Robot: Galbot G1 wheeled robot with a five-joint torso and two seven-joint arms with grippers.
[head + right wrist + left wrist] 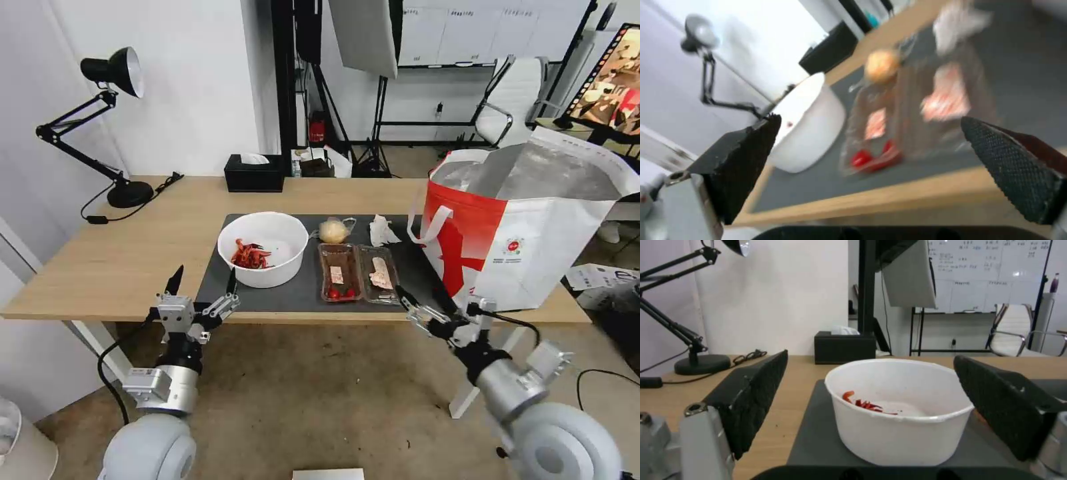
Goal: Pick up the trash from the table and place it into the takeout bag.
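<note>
- My left gripper (203,288) hangs released at the table's (100,267) near edge, fingers spread wide, the white round bowl (264,248) straight ahead of it and framed between them in my left wrist view.
- My right gripper (421,301) is also spread open, low at the near edge, aimed up toward the clear hinged tray (359,272). I judge this arm nearer the tray and the takeout bag (527,233).
- The tray's two halves lie side by side, each running long from near edge to far.
- All the trash sits on the dark grey mat (215,277): bowl on the left, tray in the middle, the wrapped yellowish lump (333,231) and the crumpled tissue (381,230) behind it.
- The bowl is rigid, smooth plastic with a thin rim and red shells inside; the tray looks flimsy and slick; the bag stands open, foil-lined, at the right.
</note>
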